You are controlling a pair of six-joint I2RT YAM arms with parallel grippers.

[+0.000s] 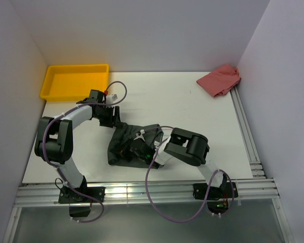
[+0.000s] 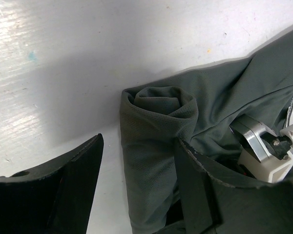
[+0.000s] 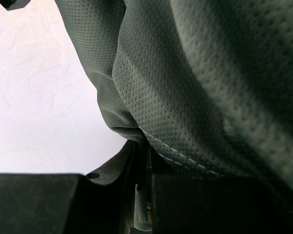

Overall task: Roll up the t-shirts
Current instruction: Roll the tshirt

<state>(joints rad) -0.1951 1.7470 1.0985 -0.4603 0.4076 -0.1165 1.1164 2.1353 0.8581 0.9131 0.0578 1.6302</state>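
Observation:
A dark charcoal-grey t-shirt (image 1: 122, 144) lies bunched on the white table between the two arms. In the left wrist view its rolled end (image 2: 158, 105) shows as a tight spiral. My left gripper (image 2: 139, 170) is open and straddles that roll; the left finger (image 2: 80, 183) stands clear of the cloth and the right finger (image 2: 200, 187) sits against it. From overhead, the left gripper (image 1: 111, 119) is at the shirt's far-left end. My right gripper (image 1: 141, 152) is down on the shirt's near part. Its jaws (image 3: 145, 170) are shut on a fold of the shirt fabric (image 3: 185, 97).
A yellow tray (image 1: 73, 80) stands at the back left. A pink cloth (image 1: 220, 80) lies crumpled at the back right by the wall. Metal rails run along the right edge (image 1: 245, 131) and the near edge. Part of the right arm's wrist (image 2: 261, 146) shows beside the roll.

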